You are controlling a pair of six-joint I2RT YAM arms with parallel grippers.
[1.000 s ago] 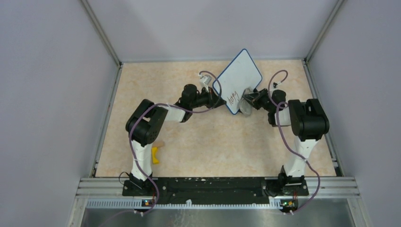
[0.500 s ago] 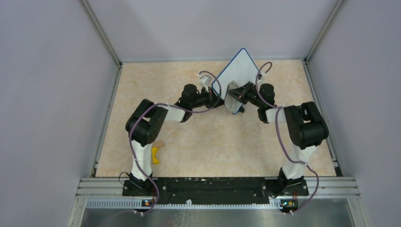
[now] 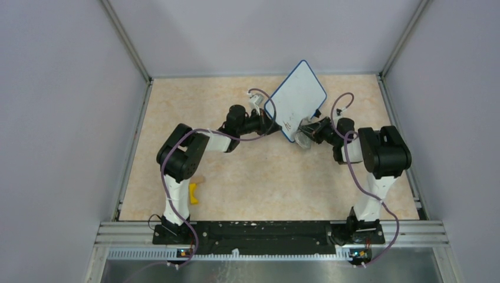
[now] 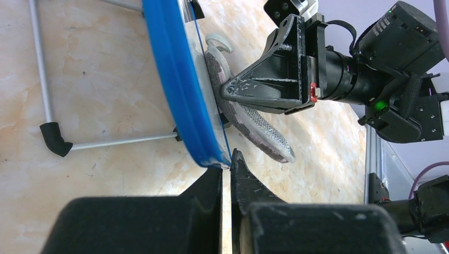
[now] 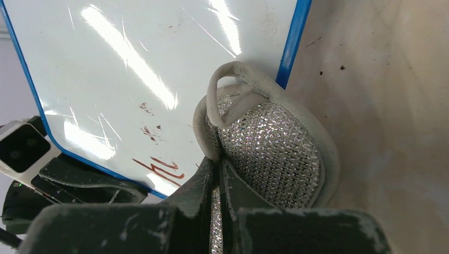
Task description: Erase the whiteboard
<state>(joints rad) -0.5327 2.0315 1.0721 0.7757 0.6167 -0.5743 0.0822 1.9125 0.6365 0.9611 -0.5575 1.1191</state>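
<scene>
The whiteboard [image 3: 299,94], white with a thin blue rim, is propped up tilted at the back of the table. My left gripper [image 3: 270,122] is shut on its lower corner; in the left wrist view the blue rim [image 4: 177,84] ends between the fingertips of the left gripper [image 4: 229,165]. My right gripper [image 3: 309,131] is shut on the grey oval eraser pad [image 5: 272,151], which lies against the board's lower edge. The board [image 5: 132,63] is mostly wiped, with a few reddish strokes [image 5: 165,168] and specks left near the bottom rim beside the right gripper [image 5: 216,172].
A thin metal stand leg [image 4: 45,90] sticks out behind the board onto the beige tabletop [image 3: 259,177]. A small yellow object [image 3: 193,193] lies by the left arm's base. Grey walls with metal rails [image 3: 132,135] enclose the table on three sides.
The right gripper swept the pad left across the lower part of the board and back right. Most of the reddish writing has gone. The left arm kept its hold.
</scene>
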